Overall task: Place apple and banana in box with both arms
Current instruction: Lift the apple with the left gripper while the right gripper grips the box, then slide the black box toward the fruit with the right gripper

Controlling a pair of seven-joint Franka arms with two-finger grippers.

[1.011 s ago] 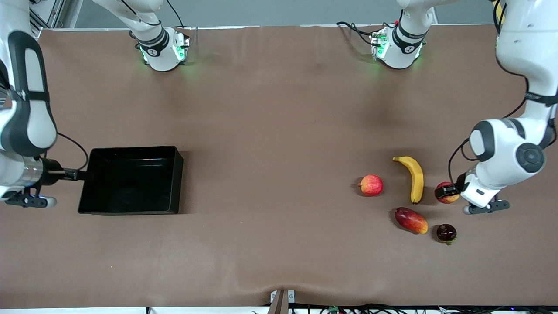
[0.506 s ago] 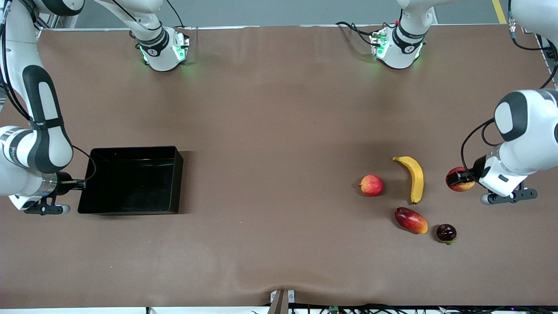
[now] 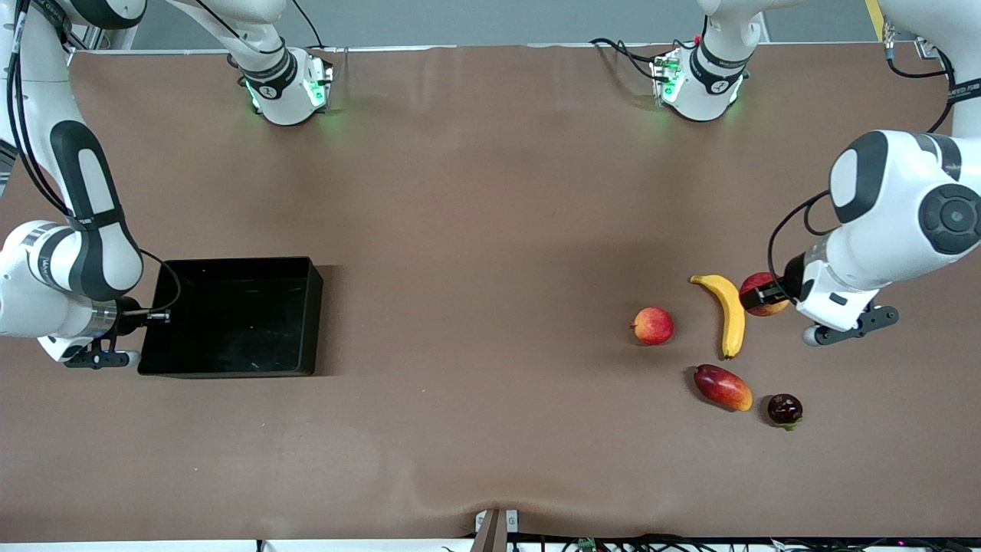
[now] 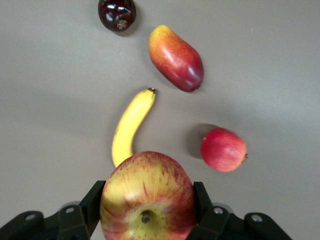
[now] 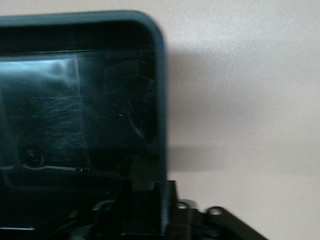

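The apple [image 3: 762,294], red with yellow streaks, is held in my left gripper [image 3: 769,295], lifted over the table just beside the banana's [image 3: 729,313] upper half. In the left wrist view the fingers press both sides of the apple [image 4: 147,197], stem hollow facing the camera, with the banana [image 4: 131,127] lying under it. The black box [image 3: 230,322] sits at the right arm's end of the table. My right gripper [image 3: 151,315] is at the box's end wall; in the right wrist view its fingers straddle the rim [image 5: 159,90].
A pinkish-red round fruit [image 3: 653,325] lies beside the banana toward the table's middle. A red-yellow mango [image 3: 723,387] and a small dark fruit [image 3: 785,409] lie nearer the front camera. Brown cloth stretches between the box and the fruits.
My left gripper has lifted the apple off the table and carried it toward the banana's upper end. The right arm's elbow shifted; its gripper has come down onto the box wall and is closing. The box has not moved.
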